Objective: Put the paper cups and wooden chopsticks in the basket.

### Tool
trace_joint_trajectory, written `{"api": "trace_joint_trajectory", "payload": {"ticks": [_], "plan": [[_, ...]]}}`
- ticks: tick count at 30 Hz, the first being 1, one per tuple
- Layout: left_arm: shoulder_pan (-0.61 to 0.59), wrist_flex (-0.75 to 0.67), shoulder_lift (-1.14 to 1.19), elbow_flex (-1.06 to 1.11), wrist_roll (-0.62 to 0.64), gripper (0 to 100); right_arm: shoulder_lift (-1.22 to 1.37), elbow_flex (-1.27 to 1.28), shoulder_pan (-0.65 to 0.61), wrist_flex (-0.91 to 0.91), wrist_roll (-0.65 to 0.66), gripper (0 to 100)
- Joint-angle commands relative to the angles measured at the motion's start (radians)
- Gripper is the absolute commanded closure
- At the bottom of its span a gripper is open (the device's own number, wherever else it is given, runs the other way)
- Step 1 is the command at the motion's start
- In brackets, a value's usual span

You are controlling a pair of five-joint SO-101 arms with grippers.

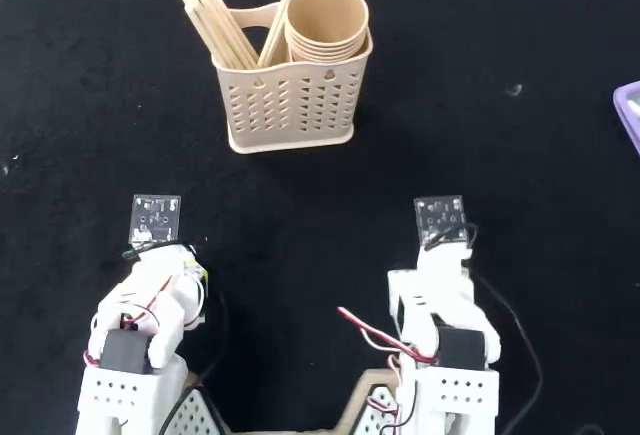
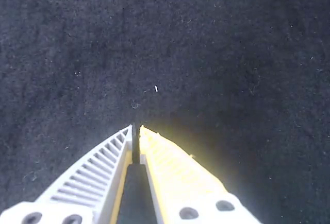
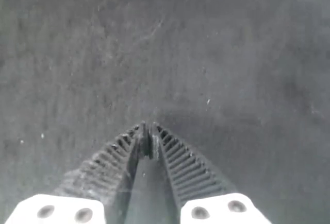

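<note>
Fingers (image 2: pixel 170 165) well apart from basket (image 1: pixel 290 105)

Basket (image 1: pixel 290 105) stood upright at the far side of the black table (image 1: pixel 100 105). Wooden chopsticks (image 1: pixel 215 20) leaned in one compartment; stacked paper cups (image 1: pixel 327 20) sat in the other. Left arm (image 1: pixel 150 295) and right arm (image 1: pixel 440 295) rested folded at the near edge, well apart from it.

Black desk (image 1: pixel 450 155) runs open from the near side to the basket (image 1: pixel 290 105) and round both its flanks. Above its rim, chopsticks (image 1: pixel 215 25) fan out beside stacked paper cups (image 1: pixel 327 20), crowding the way down. A purple thing (image 1: pixel 628 110) sits at the desk's right edge, well apart.
</note>
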Motion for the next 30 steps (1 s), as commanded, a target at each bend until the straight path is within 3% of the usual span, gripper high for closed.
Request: {"api": "trace_joint_trajectory", "payload": {"ticks": [1, 4, 8, 30], "plan": [[0.004, 0.003, -0.011, 0.024, 0.009, 97, -0.004, 0.001, -0.008, 0.021, 0.002, 98.5], [0.002, 0.017, -0.011, 0.024, 0.009, 97, -0.004, 0.001, -0.008, 0.021, 0.002, 98.6], [0.002, 0.173, -0.012, 0.024, 0.009, 97, -0.004, 0.001, -0.008, 0.021, 0.002, 98.6], [0.002, 0.172, -0.017, 0.024, 0.009, 97, -0.004, 0.001, -0.008, 0.021, 0.002, 98.5]]}}
